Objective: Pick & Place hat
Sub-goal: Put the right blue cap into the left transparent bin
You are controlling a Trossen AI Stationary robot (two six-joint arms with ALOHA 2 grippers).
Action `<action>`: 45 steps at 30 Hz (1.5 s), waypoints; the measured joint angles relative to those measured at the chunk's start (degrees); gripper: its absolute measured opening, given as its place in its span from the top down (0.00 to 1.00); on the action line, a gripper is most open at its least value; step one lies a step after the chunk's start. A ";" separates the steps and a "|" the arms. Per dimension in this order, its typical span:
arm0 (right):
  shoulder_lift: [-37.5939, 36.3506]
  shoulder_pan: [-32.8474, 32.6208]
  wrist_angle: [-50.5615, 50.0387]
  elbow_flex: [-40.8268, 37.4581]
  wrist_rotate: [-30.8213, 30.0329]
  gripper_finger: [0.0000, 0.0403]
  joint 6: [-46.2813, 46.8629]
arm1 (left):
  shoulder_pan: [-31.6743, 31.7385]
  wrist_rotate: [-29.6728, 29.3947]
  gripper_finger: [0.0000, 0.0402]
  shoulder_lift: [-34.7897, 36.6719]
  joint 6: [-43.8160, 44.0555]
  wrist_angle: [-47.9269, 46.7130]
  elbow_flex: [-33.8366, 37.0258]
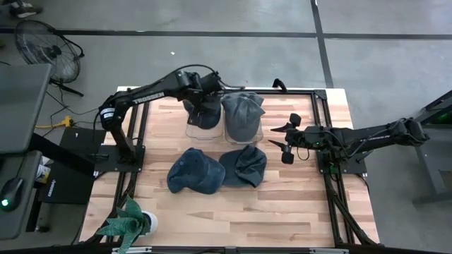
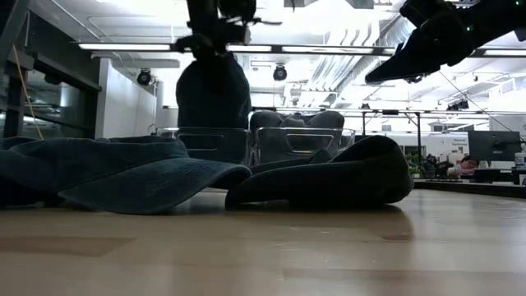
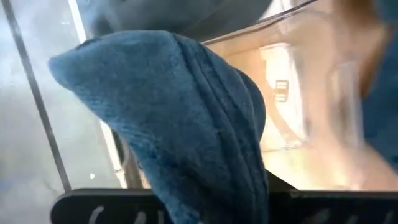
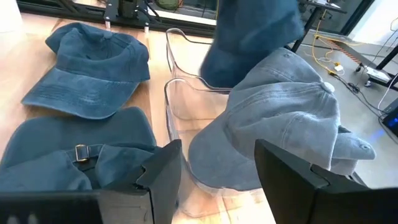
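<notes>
The left hand (image 1: 203, 106) is above the dark blue hat (image 1: 203, 113) it carries, so it can be seen from above. In the left wrist view that hat (image 3: 186, 118) fills the middle of the frame, and the clear bin (image 3: 298, 93) behind it is blurred. In the low view the picture's upper edge cuts off both arms, and the two hats (image 2: 123, 173) lying nearest on the surface (image 2: 263, 247) hide the bins' bases.

Bright overhead lighting, blurred left wrist view
</notes>
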State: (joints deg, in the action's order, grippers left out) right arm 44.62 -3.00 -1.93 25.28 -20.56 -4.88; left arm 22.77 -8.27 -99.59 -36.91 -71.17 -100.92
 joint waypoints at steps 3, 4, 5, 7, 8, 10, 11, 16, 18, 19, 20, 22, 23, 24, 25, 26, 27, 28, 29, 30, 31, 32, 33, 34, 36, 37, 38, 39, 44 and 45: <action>0.00 -0.01 -0.15 0.00 0.91 0.51 0.22 | 2.63 0.22 1.00 -0.68 -2.14 1.74 -0.05; 0.00 -0.01 -0.16 0.00 1.17 0.51 0.37 | 3.59 0.25 1.00 -0.74 -2.86 1.74 -0.04; 0.00 -0.03 -0.16 0.02 1.21 0.51 0.49 | 4.48 0.26 1.00 -0.74 -3.41 2.12 -0.04; 0.00 -0.03 -0.18 0.02 1.33 0.51 0.60 | 6.25 1.57 1.00 -0.68 -4.80 3.66 -0.04; 0.00 -0.03 -0.16 0.02 1.41 0.51 0.60 | 7.07 2.86 1.00 -0.68 -5.24 4.16 -0.04; 0.00 -0.03 -0.18 0.02 1.43 0.51 0.60 | 8.46 4.62 1.00 -0.70 -6.18 5.40 -0.04; 0.00 -0.03 -0.17 0.02 1.44 0.51 0.60 | 9.10 5.09 1.00 -0.70 -6.53 5.85 -0.04; 0.00 -0.03 -0.33 0.02 1.45 0.51 1.48 | 11.26 8.05 1.00 -0.70 -7.98 9.37 1.21; 0.00 -0.03 -0.40 0.02 1.43 0.51 1.75 | 11.60 8.11 1.00 -0.70 -8.35 10.97 2.38; 0.00 -0.03 -0.40 0.02 1.43 0.51 1.94 | 11.58 8.01 1.00 -0.70 -8.37 11.71 2.93; 0.00 -0.03 -0.40 0.02 1.45 0.51 2.00 | 11.57 7.91 1.00 -0.70 -8.37 12.12 3.42; 0.00 -0.03 -0.40 0.02 1.44 0.51 2.05 | 11.41 7.93 1.00 -0.68 -8.31 12.76 4.78; 0.00 -0.03 -0.40 0.02 1.45 0.51 2.14 | 11.36 8.01 1.00 -0.68 -8.30 12.87 5.46; 0.00 -0.03 -0.40 0.03 1.43 0.51 2.29 | 11.36 8.02 1.00 -0.68 -8.23 12.91 6.19; 0.00 -0.03 -0.40 0.04 1.43 0.51 2.35 | 11.36 7.98 1.00 -0.68 -7.89 12.92 6.79; 0.00 -0.03 -0.40 0.04 1.43 0.51 2.35 | 11.36 7.98 1.00 -0.68 -7.82 13.00 7.35; 0.00 -0.03 -0.40 0.04 1.45 0.51 2.33 | 11.36 7.97 1.00 -0.68 -7.76 13.18 8.11; 0.00 -0.03 -0.40 0.04 1.43 0.51 2.35 | 11.36 7.90 1.00 -0.68 -7.75 13.57 9.02; 0.00 -0.03 -0.40 0.04 1.43 0.51 2.35 | 11.36 7.59 1.00 -0.68 -7.76 14.44 9.89; 0.00 -0.03 -0.40 0.04 1.43 0.51 2.35 | 11.36 6.98 1.00 -0.68 -7.74 15.81 10.63; 0.00 -0.03 -0.40 0.04 1.43 0.51 2.35 | 11.36 6.25 1.00 -0.70 -7.65 17.32 11.16; 0.00 -0.03 -0.39 0.04 1.44 0.51 2.35 | 11.36 5.90 1.00 -0.70 -7.47 18.43 11.48; 0.00 -0.03 -0.40 0.04 1.43 0.51 2.39 | 11.36 5.82 1.00 -0.70 -7.43 18.98 11.58; 0.00 -0.03 -0.38 0.04 1.43 0.51 2.51 | 11.36 5.87 1.00 -0.70 -7.41 19.29 11.58; 0.00 -0.03 -0.38 0.04 1.43 0.51 2.55 | 11.36 6.27 1.00 -0.70 -7.41 19.83 11.58; 0.00 -0.03 -0.39 0.04 1.43 0.51 2.55 | 11.36 6.45 1.00 -0.70 -7.41 20.11 11.58; 0.00 -0.03 -0.40 0.04 1.43 0.51 2.55 | 11.34 6.47 1.00 -0.70 -7.40 20.24 11.58; 0.00 -0.03 -0.39 0.04 1.43 0.51 2.55 | 11.34 6.47 1.00 -0.70 -7.31 20.21 11.58; 0.00 -0.03 -0.38 0.04 1.45 0.51 2.64 | 11.34 6.48 0.98 -0.70 -5.26 20.19 11.58; 0.00 -0.03 -0.38 0.04 1.47 0.51 2.86 | 11.34 6.48 0.96 -0.68 -5.22 20.26 11.58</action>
State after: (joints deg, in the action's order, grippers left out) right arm 44.62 -3.03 -2.31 25.32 -19.09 -2.02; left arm 34.11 -1.80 -100.28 -42.13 -50.92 -89.34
